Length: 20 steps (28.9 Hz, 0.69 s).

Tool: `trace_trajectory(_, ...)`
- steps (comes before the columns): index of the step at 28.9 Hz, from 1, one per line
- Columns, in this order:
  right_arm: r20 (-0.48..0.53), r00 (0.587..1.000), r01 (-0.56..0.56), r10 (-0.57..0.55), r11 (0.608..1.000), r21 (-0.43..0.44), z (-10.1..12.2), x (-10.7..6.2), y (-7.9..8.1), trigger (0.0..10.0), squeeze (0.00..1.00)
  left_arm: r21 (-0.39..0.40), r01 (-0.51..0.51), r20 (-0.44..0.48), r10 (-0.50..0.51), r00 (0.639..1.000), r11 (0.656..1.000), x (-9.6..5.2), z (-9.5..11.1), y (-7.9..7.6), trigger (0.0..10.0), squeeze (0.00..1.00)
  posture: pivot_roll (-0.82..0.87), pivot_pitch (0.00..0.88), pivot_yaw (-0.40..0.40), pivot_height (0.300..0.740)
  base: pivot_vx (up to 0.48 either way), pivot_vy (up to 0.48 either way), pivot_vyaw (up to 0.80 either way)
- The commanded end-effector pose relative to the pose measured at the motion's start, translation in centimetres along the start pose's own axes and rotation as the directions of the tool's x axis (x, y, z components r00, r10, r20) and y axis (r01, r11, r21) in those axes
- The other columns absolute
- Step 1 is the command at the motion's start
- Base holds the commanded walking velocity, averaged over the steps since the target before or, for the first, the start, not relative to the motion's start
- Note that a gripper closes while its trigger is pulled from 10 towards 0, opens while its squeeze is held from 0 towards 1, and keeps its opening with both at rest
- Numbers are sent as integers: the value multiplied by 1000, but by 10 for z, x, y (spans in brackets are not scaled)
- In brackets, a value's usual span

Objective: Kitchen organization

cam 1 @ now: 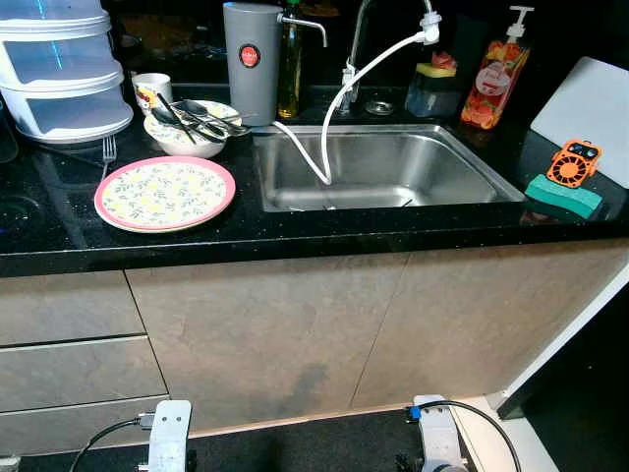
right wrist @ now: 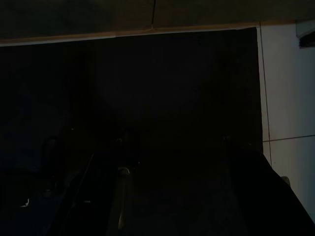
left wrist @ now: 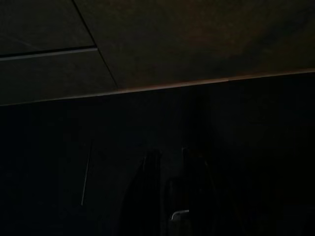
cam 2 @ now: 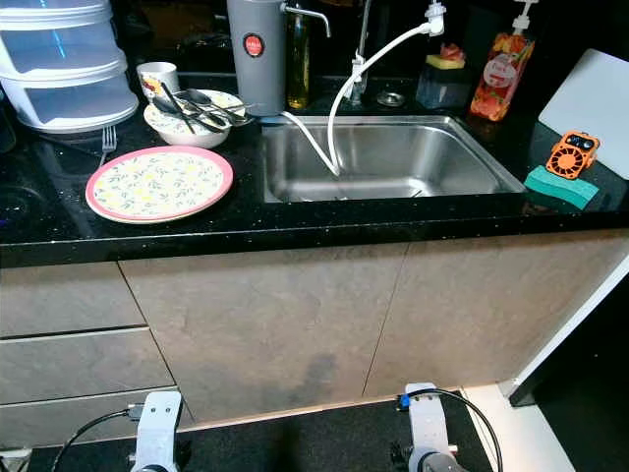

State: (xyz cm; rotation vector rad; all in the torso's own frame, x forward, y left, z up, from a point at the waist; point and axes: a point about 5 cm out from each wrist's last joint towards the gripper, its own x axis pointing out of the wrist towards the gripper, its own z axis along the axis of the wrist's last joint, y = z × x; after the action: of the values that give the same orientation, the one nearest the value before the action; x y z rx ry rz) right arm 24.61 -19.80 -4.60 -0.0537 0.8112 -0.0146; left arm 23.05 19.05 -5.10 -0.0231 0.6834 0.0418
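Your left gripper [left wrist: 170, 167] and right gripper [right wrist: 106, 167] hung idle in shade by the cabinet [cam 1: 275, 334]; you could not tell whether either's fingers were parted. Above, on the black counter [cam 1: 295, 231], the plate [cam 1: 164, 193] lay left of the sink [cam 1: 383, 167], a bowl [cam 1: 192, 128] of cutlery just behind it.

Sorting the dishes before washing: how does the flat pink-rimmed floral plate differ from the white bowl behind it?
The pink-rimmed floral plate is flat and wide; the white bowl is deep and smaller across. The plate holds nothing, while the bowl holds several pieces of cutlery. The plate lies near the counter's front edge; the bowl stands farther back, beside the grey canister. Both sit on the black countertop, left of the steel sink.
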Motion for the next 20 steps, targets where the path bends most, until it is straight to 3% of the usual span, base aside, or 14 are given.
trace_trajectory(1,-32,999,-1,1,1000,-3,-8,-1,1,10000,0,13,1,-8,-1,1000,1000,-2,-5,2,10000,0,8,79,-38,740,0,0,0)
trace_trajectory(12,-44,999,5,-3,999,41,-9,-1,3,10000,0,17,1,-12,-1,1000,1000,-2,-4,2,10000,0,16,93,-31,740,0,0,0)
trace_trajectory(20,-37,999,11,-11,1000,2,-8,-1,2,10000,0,17,2,-11,-2,1000,1000,-1,-3,2,10000,0,17,88,-31,740,0,0,0)
